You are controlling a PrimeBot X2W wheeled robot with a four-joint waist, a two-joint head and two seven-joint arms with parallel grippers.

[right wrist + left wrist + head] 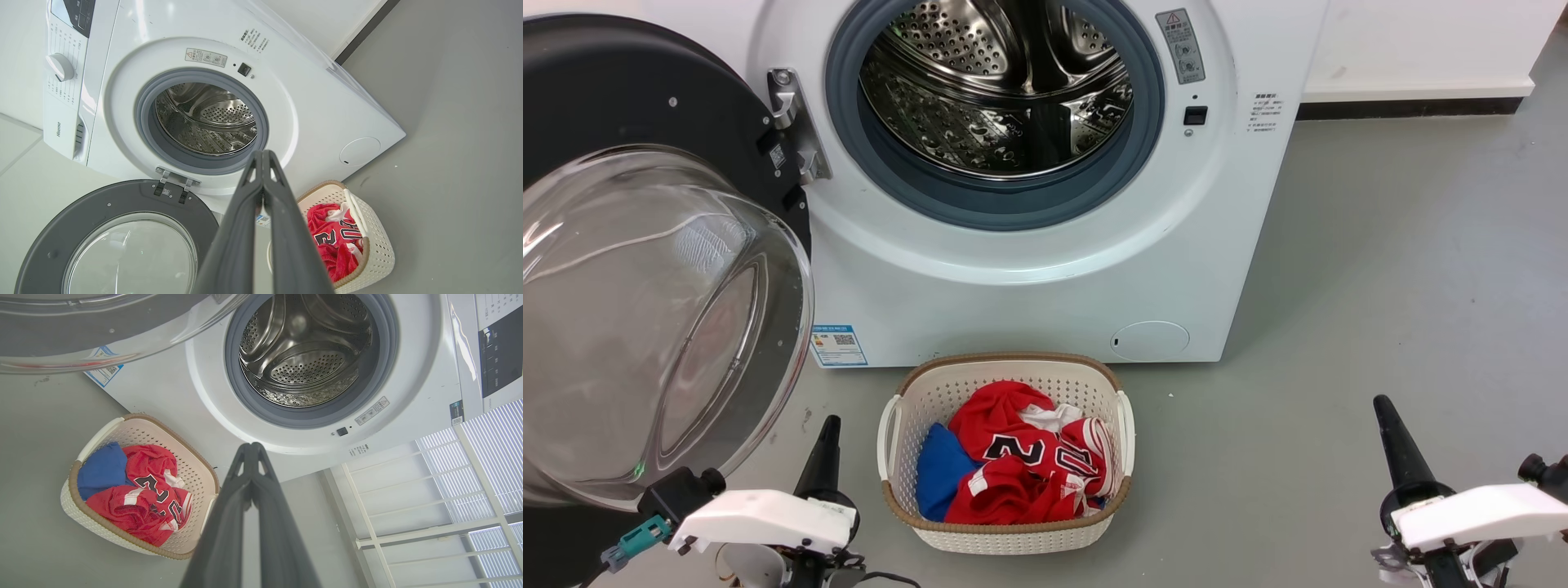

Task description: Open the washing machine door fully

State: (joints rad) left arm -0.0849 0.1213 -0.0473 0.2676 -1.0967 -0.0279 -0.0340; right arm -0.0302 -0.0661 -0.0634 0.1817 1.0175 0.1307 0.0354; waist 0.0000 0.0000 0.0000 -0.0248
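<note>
The white washing machine [1045, 294] stands ahead with its steel drum [996, 90] exposed. Its round black door [645, 106] with the bulging clear glass bowl [645, 318] is swung wide open to the left on its hinge [796, 122]. The door [122, 237] also appears at the lower left of the right wrist view, and its glass edge [102, 330] crosses the top of the left wrist view. My left gripper [829, 425] is shut and holds nothing, just below the door's glass. My right gripper [1382, 404] is shut too, low at the right over bare floor.
A white laundry basket [1005, 535] with red and blue clothes sits on the grey floor in front of the machine, between my two arms. A white wall with a dark skirting [1409, 106] runs behind at the right. A white railing [429, 506] appears in the left wrist view.
</note>
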